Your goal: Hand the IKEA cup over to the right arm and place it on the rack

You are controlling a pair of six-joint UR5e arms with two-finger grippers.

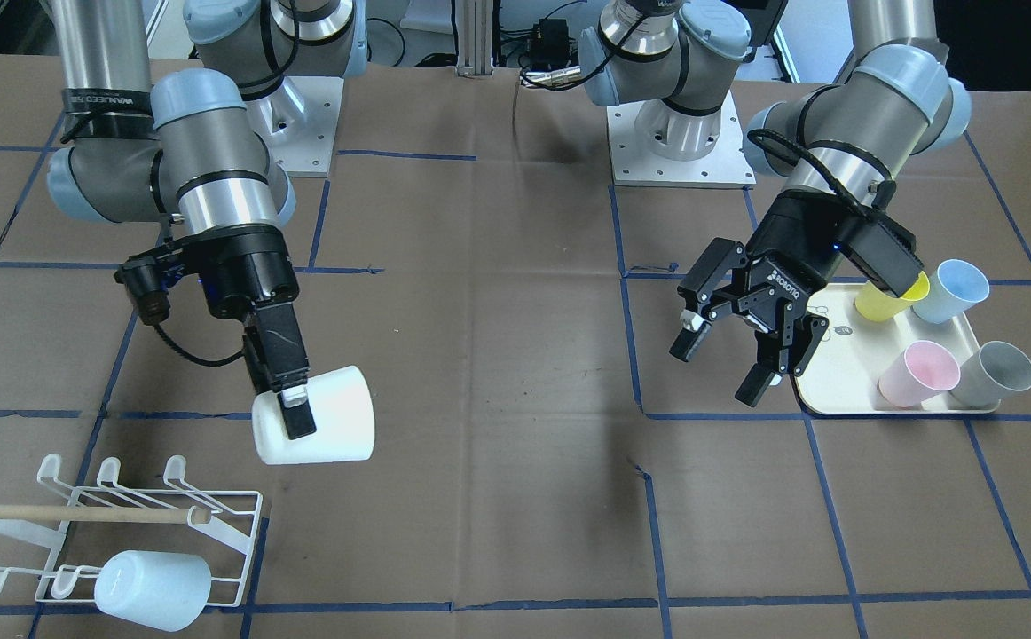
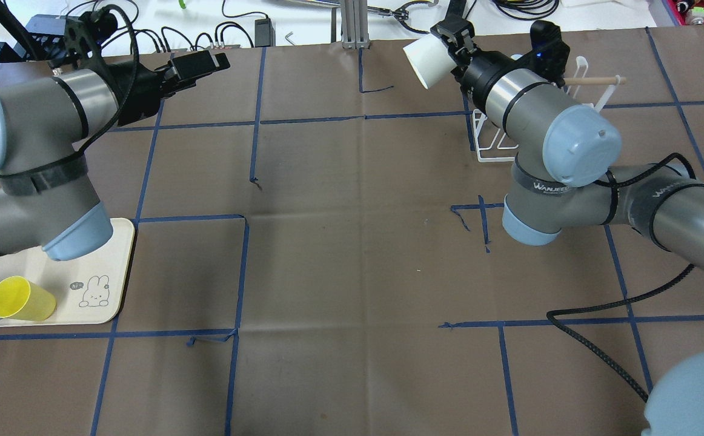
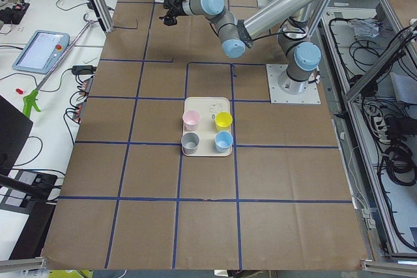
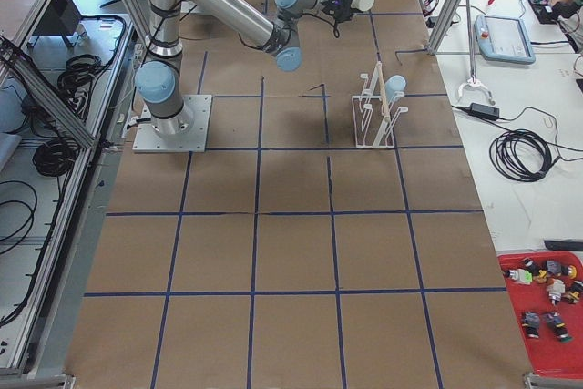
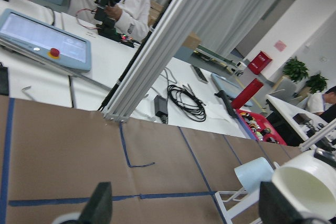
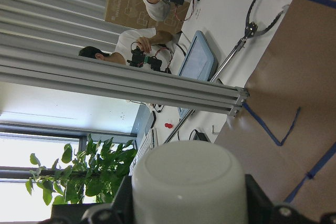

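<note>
white cup lying level, pinched by right fingers, mouth toward wide-spread left fingers

ROBOTIQ is printed on the left gripper. A black band round the right arm reads WANJEED. On the tray, a speech bubble says "hi".

Black right gripper on a white cup. At right, white wire rack with a light wooden dowel and a pale blue cup. At left, cream tray with a rabbit drawing, carrying yellow cup, sky-blue cup, pink cup, grey cup. Brown table under a blue tape grid.
</note>
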